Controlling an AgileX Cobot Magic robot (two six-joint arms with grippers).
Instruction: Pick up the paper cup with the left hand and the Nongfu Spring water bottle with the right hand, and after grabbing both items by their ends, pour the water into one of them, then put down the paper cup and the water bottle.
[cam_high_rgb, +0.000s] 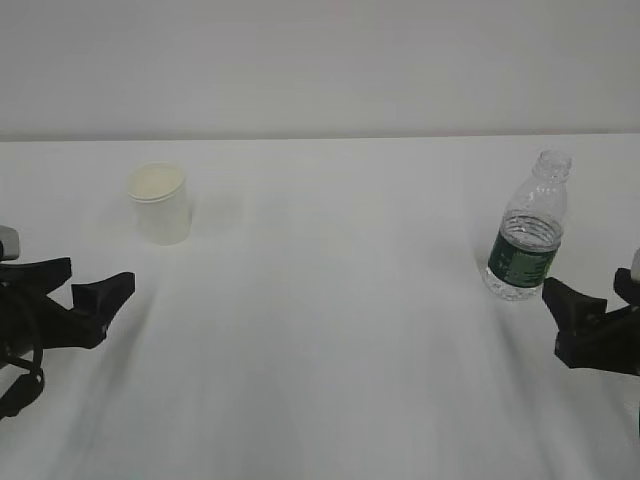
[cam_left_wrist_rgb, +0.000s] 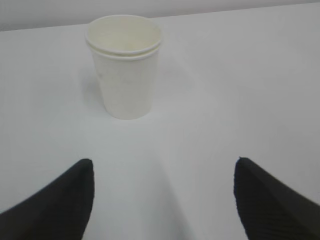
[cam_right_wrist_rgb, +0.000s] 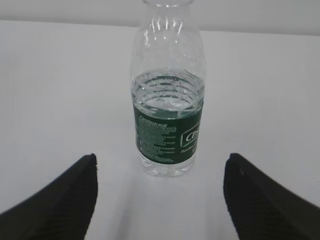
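A white table (cam_high_rgb: 330, 330) spreads out ahead of the left fingers (cam_high_rgb: 105, 290) and the right fingers (cam_high_rgb: 565, 300), and it fills the gap between each pair (a plain matte surface, evenly lit). Faint grey shadows streak it just beside and beneath the fingertips. Well beyond the fingers, the table's far edge meets a pale grey wall (cam_high_rgb: 320, 60) in one straight horizontal line.

A paper cup (cam_high_rgb: 159, 203) stands upright on the bench (cam_high_rgb: 340, 320) at the left, a water bottle (cam_high_rgb: 527, 228) upright well apart at the right. The left pincer (cam_high_rgb: 92, 288) sits before the cup, the right pincer (cam_high_rgb: 590, 300) before the bottle, neither touching.
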